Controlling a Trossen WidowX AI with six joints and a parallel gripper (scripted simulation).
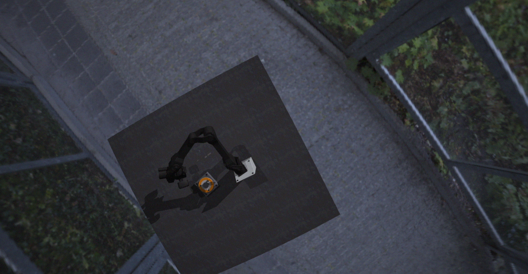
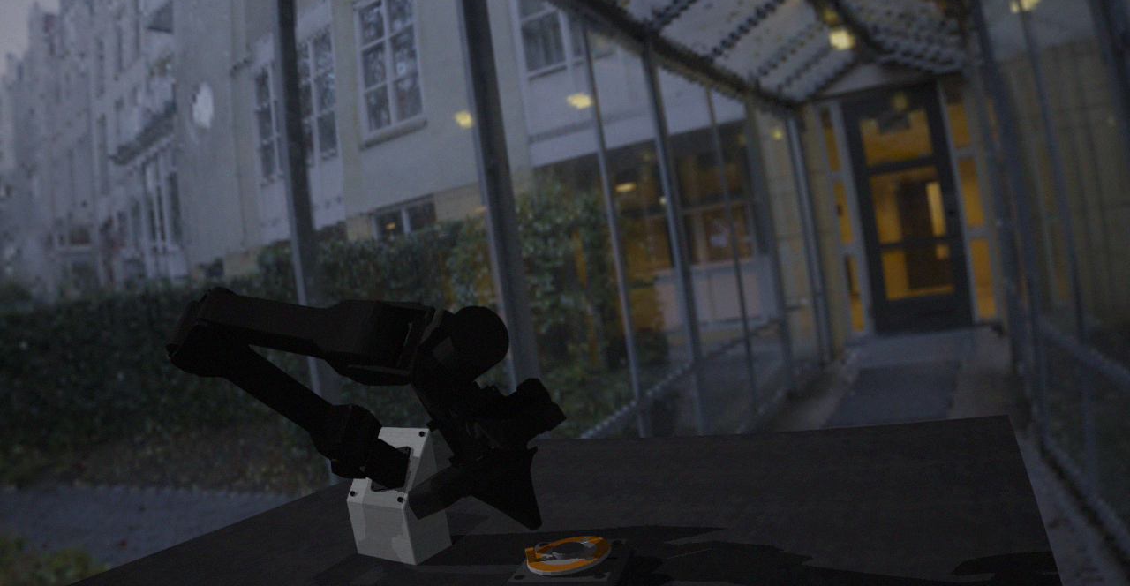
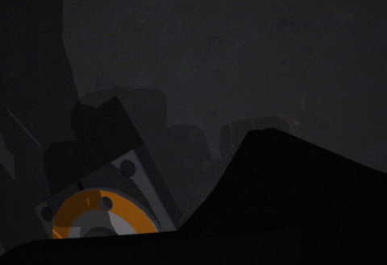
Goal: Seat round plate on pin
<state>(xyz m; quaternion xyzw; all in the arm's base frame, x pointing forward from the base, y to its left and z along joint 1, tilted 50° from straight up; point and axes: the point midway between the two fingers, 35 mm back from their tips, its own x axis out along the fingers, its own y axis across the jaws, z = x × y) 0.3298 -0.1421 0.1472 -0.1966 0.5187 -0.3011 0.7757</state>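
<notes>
Top view: round plate (image 1: 205,184) tab direction unreadable.

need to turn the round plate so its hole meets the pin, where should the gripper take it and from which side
Probably by the outer rim of the round plate, coming from above. It lies nearly flat and low on the base, so only the thin edge offers purchase. The gripper, shut and empty, must open first.

Dim dusk light, long shadows, blurred background

Plate (image 1: 205,184) sits on base (image 1: 213,179), on table (image 1: 258,124). Gripper (image 1: 183,183) just beside plate, not touching. Arm stand (image 1: 248,168) near base.
</notes>
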